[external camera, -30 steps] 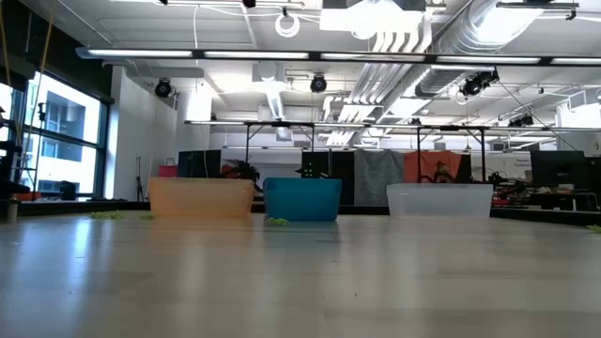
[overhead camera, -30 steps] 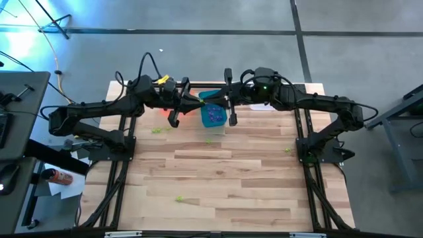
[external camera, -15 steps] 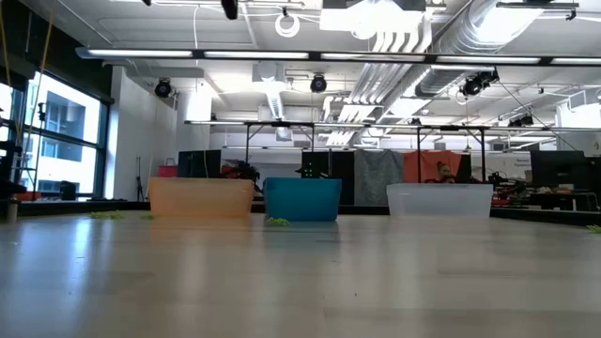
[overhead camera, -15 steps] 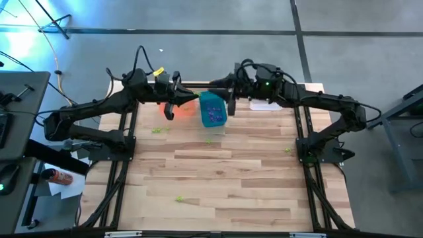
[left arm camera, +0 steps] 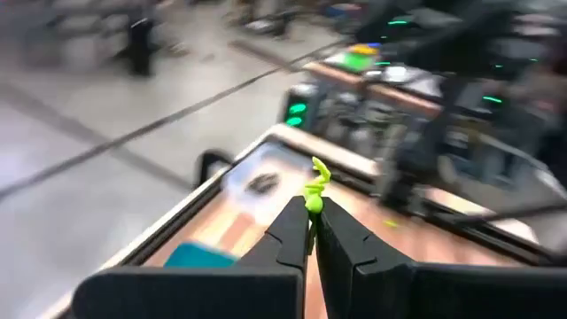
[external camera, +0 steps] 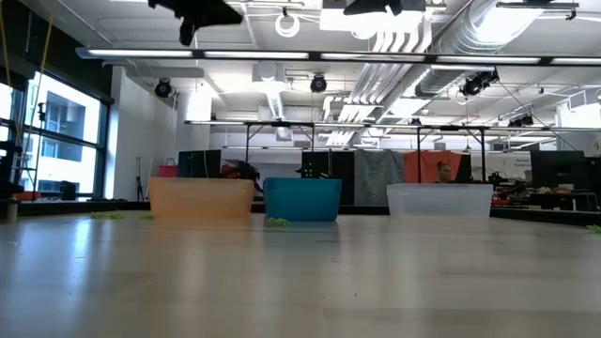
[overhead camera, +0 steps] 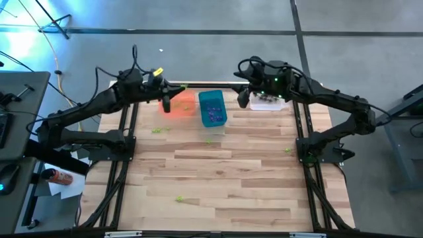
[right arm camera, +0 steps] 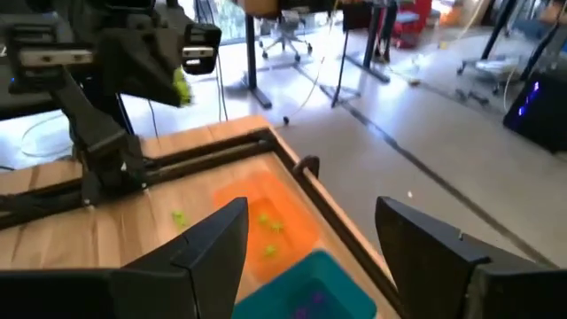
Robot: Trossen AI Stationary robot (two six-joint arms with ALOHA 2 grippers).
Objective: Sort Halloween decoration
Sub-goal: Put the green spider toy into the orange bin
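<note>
My left gripper (left arm camera: 312,232) is shut on a yellow-green Halloween decoration (left arm camera: 314,188). It hangs high over the orange bin (overhead camera: 184,106) at the table's far edge, where the high view also shows it (overhead camera: 165,100). My right gripper (right arm camera: 310,244) stands open and empty, up between the teal bin (overhead camera: 213,109) and the clear bin (overhead camera: 268,101). The teal bin holds purple pieces (overhead camera: 213,117). In the right wrist view, yellow-green pieces (right arm camera: 266,223) lie in the orange bin. Loose yellow-green decorations (overhead camera: 157,130) (overhead camera: 209,140) (overhead camera: 179,198) lie on the table. My left gripper pinches the lower end of the yellow-green decoration (left arm camera: 313,206) between its two fingertips. The fingers run almost level, pointing toward the table's right side. The piece sticks out beyond the tips, lifted clear of the bins and the table.
The three bins stand in a row along the far edge: the orange bin (external camera: 200,199), the teal bin (external camera: 302,199) and the clear bin (external camera: 439,200). One more yellow-green piece (overhead camera: 287,151) lies near the right arm's base. The wooden tabletop (overhead camera: 225,185) nearer the front holds only scattered pieces.
Both grippers have drawn apart from over the teal bin. My left gripper has gone toward the table's far left, over the orange bin. My right gripper has gone toward the far right, toward the clear bin.
</note>
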